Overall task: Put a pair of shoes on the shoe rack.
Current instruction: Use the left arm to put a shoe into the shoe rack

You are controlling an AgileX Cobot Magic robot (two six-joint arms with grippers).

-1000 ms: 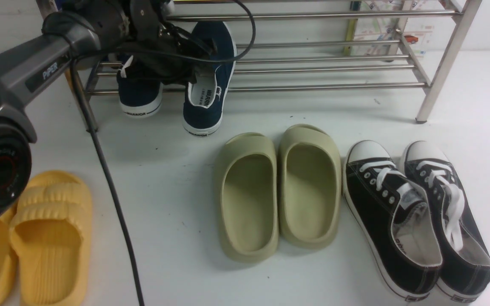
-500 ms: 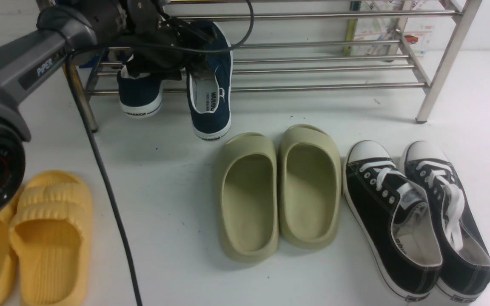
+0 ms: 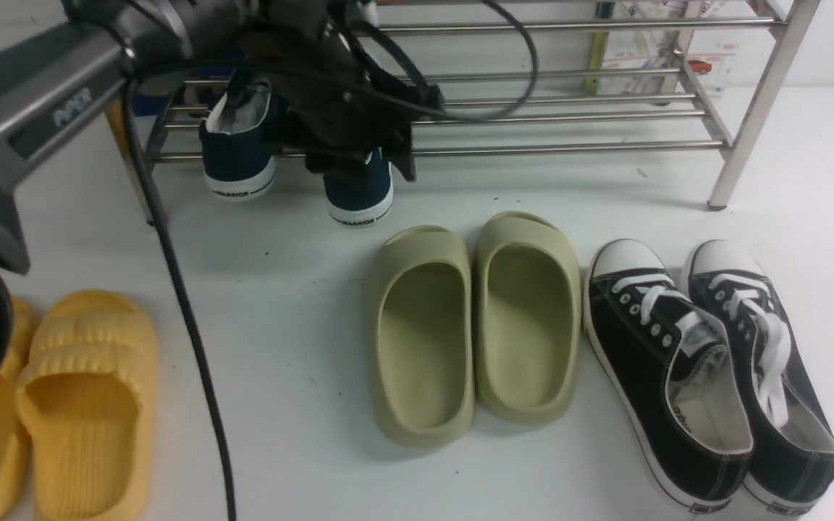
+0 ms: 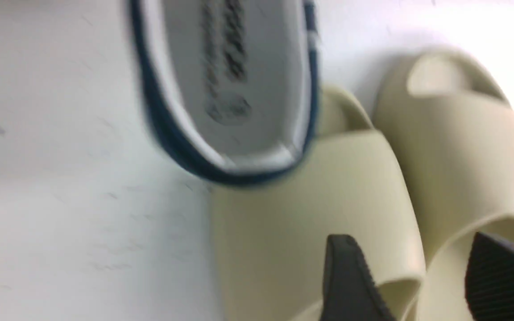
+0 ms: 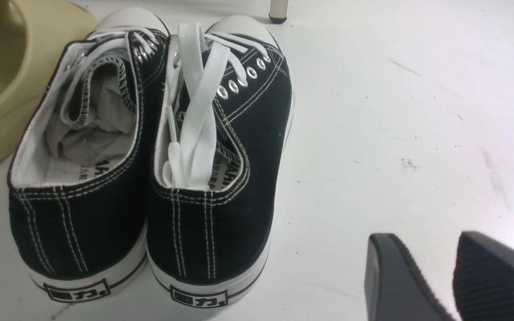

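Note:
The shoe rack (image 3: 569, 149) of shiny steel tubes stands across the back. One navy shoe (image 3: 237, 163) lies with its toe on the lower tubes at the left and its white-soled heel hanging out in front. The second navy shoe (image 3: 359, 201) sits beside it, with only its heel showing below my left arm (image 3: 344, 108). In the left wrist view that shoe's white insole (image 4: 230, 84) is blurred. My left gripper (image 4: 417, 267) stands open and empty over the olive slippers. My right gripper (image 5: 435, 272) is open above bare table, beside the black sneakers.
Olive-green slippers (image 3: 471, 325) sit mid-table just in front of the second navy shoe. Black lace-up sneakers (image 3: 706, 369) lie at the right, yellow slippers (image 3: 77, 405) at the front left. A black cable (image 3: 192, 347) trails from the left arm. The rack's right leg (image 3: 750, 123) stands at the back right.
My left gripper opened and let go of the second navy shoe, which straightened and settled with its heel slightly higher. The gripper then swung right and forward over it.

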